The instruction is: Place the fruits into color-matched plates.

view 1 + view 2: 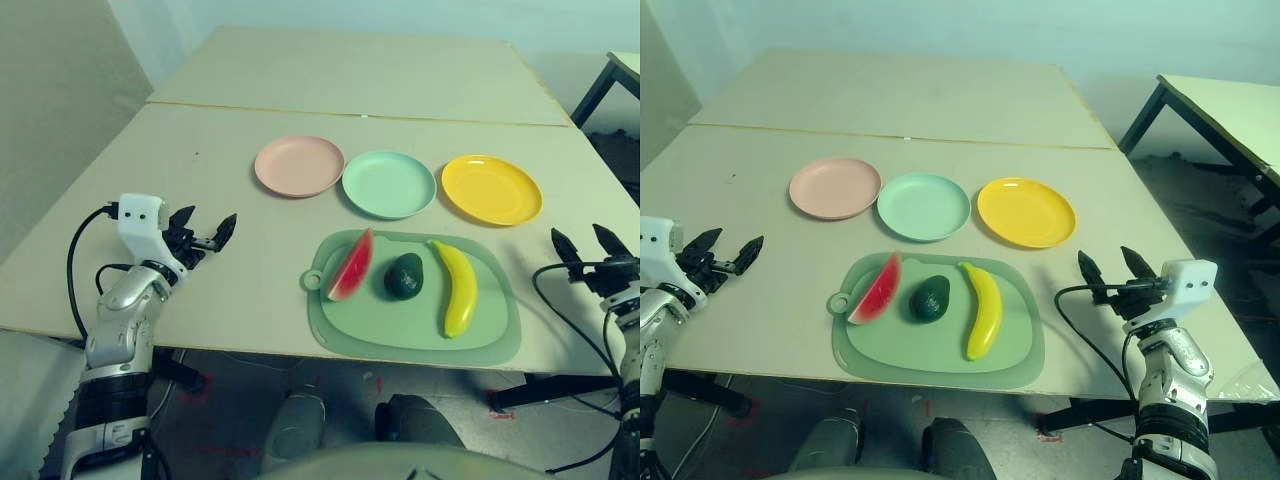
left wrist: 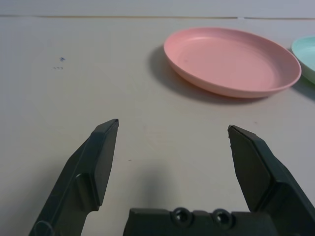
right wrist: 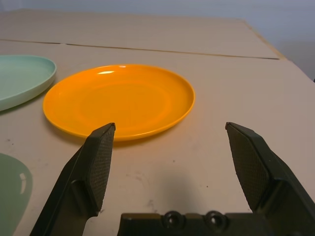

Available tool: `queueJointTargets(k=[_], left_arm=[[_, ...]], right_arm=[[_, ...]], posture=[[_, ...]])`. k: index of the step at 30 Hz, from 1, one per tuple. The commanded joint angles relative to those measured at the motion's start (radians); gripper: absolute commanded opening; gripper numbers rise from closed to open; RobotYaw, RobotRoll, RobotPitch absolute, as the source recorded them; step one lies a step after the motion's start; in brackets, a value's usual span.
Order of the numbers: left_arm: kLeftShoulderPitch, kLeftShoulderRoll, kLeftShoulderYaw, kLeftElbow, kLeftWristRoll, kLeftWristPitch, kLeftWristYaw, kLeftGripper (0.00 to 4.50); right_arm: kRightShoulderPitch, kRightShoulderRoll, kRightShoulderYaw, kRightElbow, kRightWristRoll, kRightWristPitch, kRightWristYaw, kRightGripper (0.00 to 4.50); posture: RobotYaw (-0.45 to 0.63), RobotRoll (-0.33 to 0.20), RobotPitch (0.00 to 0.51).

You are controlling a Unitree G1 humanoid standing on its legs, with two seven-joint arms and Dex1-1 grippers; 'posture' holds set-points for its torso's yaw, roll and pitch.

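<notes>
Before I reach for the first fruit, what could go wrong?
The watermelon, avocado and banana lie close together on the mat, so an open claw may nudge a neighbour. The avocado is rounded and may roll. The pink plate and green plate nearly touch, so a drop could catch the wrong rim.

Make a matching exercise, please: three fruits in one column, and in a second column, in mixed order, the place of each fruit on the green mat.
Column 1:
1. watermelon wedge
2. avocado
3. banana

Column 2:
a. in the middle of the green mat
b. at the mat's right side, nearest the right gripper
c. at the mat's left side, next to the ring tab

Right pairs: 1-c, 2-a, 3-b.
</notes>
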Motion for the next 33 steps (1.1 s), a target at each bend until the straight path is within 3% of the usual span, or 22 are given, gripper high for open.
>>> queueJointTargets(k=[1, 13, 21, 33], left_arm=[[-0.014, 0.004, 0.006, 0.034, 0.007, -0.021, -0.001, 4.5], [0.009, -0.024, -0.003, 0.018, -0.001, -0.035, 0.007, 4.5], [-0.021, -0.067, -0.021, 0.064, 0.002, -0.056, 0.012, 4.5], [0.016, -0.036, 0.038, 0.078, -0.033, -0.074, -0.022, 4.5]], right_arm=[[-0.003, -0.002, -0.004, 0.017, 0.0, -0.017, 0.003, 4.48], [-0.006, -0.029, -0.013, 0.037, 0.007, -0.027, 0.019, 4.48], [0.017, -0.079, -0.041, 0.034, 0.009, -0.038, 0.014, 4.48], [0.086, -0.074, -0.043, -0.062, 0.021, -0.011, 0.011, 4.48]], posture=[[0.12, 0.0, 0.029], [0.12, 0.0, 0.044], [0.05, 0.0, 0.022], [0.05, 0.0, 0.042]])
